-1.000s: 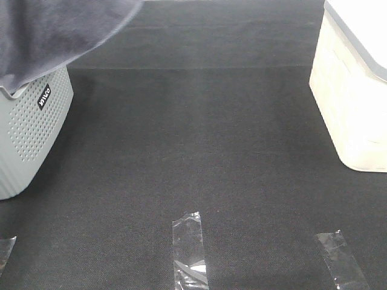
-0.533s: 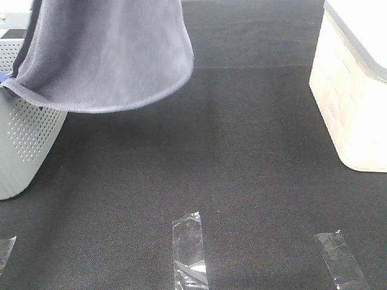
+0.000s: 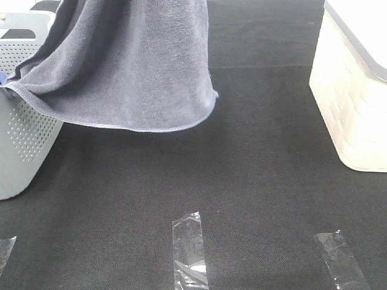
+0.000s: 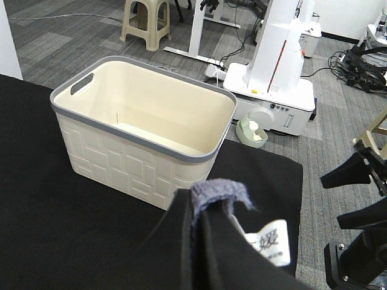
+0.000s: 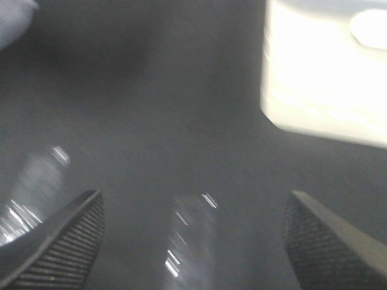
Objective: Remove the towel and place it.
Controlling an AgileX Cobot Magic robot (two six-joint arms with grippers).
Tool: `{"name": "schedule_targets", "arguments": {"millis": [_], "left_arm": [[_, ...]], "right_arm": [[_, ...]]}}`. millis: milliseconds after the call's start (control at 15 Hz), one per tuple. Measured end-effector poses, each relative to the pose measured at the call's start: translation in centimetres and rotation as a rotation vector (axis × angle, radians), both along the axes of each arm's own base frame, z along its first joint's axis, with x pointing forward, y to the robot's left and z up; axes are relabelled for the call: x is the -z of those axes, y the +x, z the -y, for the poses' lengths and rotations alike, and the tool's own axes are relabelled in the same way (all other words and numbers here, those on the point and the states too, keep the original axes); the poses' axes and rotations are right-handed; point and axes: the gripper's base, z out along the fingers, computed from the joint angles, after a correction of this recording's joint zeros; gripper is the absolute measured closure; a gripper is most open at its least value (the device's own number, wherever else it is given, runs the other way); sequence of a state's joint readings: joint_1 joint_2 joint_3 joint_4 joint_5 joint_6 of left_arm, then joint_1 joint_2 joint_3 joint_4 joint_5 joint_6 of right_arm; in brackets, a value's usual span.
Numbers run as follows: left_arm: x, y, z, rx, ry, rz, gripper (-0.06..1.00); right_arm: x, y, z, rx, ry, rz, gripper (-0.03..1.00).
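Note:
The slate-grey towel (image 3: 127, 66) hangs from above the top edge of the exterior view. Its left part still drapes over the rim of the grey perforated basket (image 3: 24, 145), and its hemmed lower edge hangs above the black table. In the left wrist view my left gripper (image 4: 202, 211) is shut on a bunched fold of the towel (image 4: 219, 194), with a white label (image 4: 269, 243) beside it. My right gripper (image 5: 193, 241) is open and empty above the table, in a blurred view. Neither gripper shows in the exterior view.
A cream basket (image 3: 357, 90) stands at the right edge of the table; it looks empty in the left wrist view (image 4: 151, 121) and also shows in the right wrist view (image 5: 326, 72). Clear tape strips (image 3: 188, 248) (image 3: 340, 260) lie near the front edge.
The towel has been lowered a little and swung to the right. More of it now hangs over the table's left middle.

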State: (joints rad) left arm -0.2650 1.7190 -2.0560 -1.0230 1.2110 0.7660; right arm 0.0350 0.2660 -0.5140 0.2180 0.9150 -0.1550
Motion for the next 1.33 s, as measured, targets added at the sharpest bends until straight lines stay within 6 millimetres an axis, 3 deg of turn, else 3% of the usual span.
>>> {"name": "schedule_targets", "arguments": {"millis": [400,800,1133,1333], "left_arm": [[0.0,0.0,0.0,0.001,0.003,0.004,0.94],[-0.1,-0.2,0.3,0.022,-0.014,0.005,0.94],[0.0,-2.3,3.8,0.13,-0.003,0.003,0.94],[-0.1,-4.1,4.9,0.121,0.112,0.033,0.94]], "right_arm": [[-1.1,6.6,-3.3,-0.34,0.163,0.071,0.2],[1.5,13.4,-6.1,-0.711,0.302,0.139,0.2],[2.6,14.8,-6.7,-0.8,0.377,0.125,0.2],[3.9,15.5,-7.1,-0.824,0.38,0.082,0.2]]}}
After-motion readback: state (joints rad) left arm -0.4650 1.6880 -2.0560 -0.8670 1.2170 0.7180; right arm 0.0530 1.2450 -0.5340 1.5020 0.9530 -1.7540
